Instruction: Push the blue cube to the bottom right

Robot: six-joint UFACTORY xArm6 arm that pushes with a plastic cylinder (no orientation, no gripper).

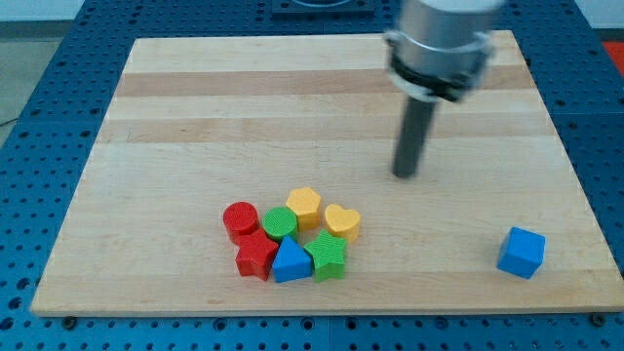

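The blue cube [522,253] lies near the bottom right corner of the wooden board [195,107], alone. My tip [405,175] is the lower end of the dark rod, above and to the left of the blue cube, well apart from it. The tip is also to the upper right of the cluster of blocks and touches none of them.
A tight cluster sits at the bottom centre: red cylinder [240,220], green cylinder [280,223], yellow hexagon [304,205], yellow heart [342,221], red star [256,256], blue triangle [291,261], green star [328,255]. Blue perforated table surrounds the board.
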